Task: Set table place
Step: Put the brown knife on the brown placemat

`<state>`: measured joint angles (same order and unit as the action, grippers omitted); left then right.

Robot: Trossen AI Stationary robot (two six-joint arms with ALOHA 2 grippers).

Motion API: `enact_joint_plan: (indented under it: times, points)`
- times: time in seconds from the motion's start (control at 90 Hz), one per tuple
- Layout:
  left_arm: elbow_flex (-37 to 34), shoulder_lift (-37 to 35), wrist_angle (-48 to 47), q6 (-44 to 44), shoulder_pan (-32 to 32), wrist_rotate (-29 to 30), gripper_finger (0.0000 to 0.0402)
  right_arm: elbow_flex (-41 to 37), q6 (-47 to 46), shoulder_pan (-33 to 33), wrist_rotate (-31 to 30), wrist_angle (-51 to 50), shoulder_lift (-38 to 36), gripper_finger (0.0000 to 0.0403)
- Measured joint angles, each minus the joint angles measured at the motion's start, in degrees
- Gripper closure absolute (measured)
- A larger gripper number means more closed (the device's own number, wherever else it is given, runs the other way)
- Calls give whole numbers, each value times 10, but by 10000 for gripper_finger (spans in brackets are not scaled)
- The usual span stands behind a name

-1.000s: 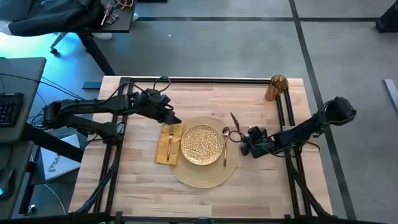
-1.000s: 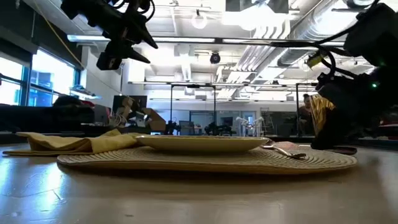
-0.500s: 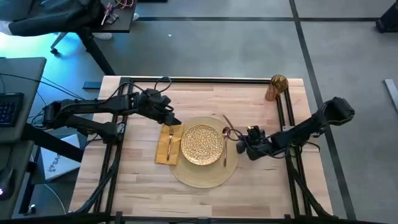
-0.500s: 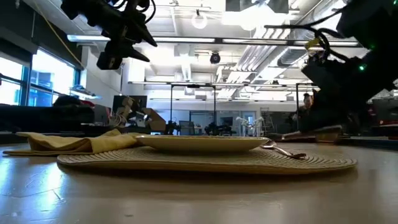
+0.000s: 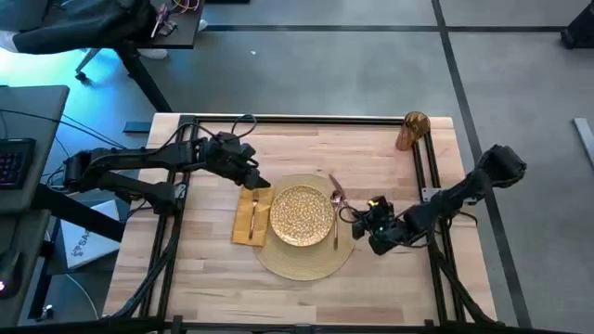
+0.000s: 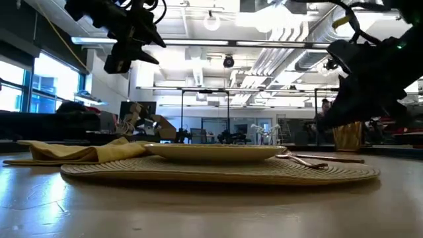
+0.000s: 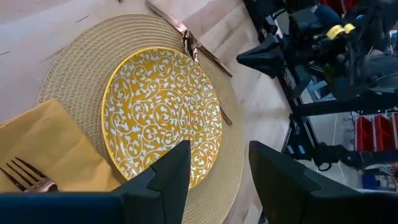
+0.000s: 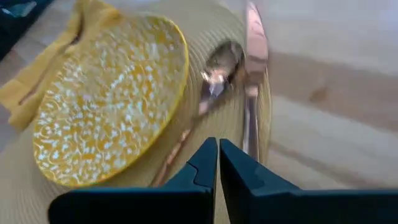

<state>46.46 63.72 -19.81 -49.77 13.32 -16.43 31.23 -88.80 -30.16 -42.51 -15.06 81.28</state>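
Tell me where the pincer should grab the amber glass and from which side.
Grip the amber glass around its upper wall, coming in level from the plate side. It stands upright at the table's far right corner, close to the edges there, so a sideways approach from mid-table probably has the most room.

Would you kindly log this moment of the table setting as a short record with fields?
placemat: round, tan, on the table
plate: gold patterned, centred on placemat
napkin: yellow, beside plate, fork on it
spoon and knife: on placemat, far side of plate from napkin
glass: amber, at a table corner
left gripper: open, above napkin
right gripper: shut, empty, near the knife
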Motion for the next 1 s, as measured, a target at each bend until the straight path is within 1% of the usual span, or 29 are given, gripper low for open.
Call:
enact_joint_plan:
  times: [0.078, 0.133, 0.322, 0.478, 0.622, 0.689, 0.833, 1.0]
  points:
    - [0, 0, 0, 5, 0, 0, 255, -5, -25, 20, 36, -2, 6, 403]
    - [0, 0, 0, 6, 0, 0, 255, -11, -18, 40, 69, -10, 7, 403]
    - [0, 0, 0, 15, 1, 1, 255, -17, 81, 113, 162, -3, 7, 403]
    - [0, 0, 0, 21, 1, 2, 255, -17, 148, 126, 215, 25, 10, 403]
    - [0, 0, 0, 27, 0, 3, 255, -17, 154, 109, 243, 31, 10, 403]
    - [0, 0, 0, 32, 1, 3, 255, -17, 153, 97, 246, 35, 10, 403]
    - [0, 0, 0, 36, 1, 4, 255, -8, 165, 71, 242, 32, 9, 403]
    - [0, 0, 0, 37, 0, 4, 255, 40, 235, 68, 218, 21, 8, 403]
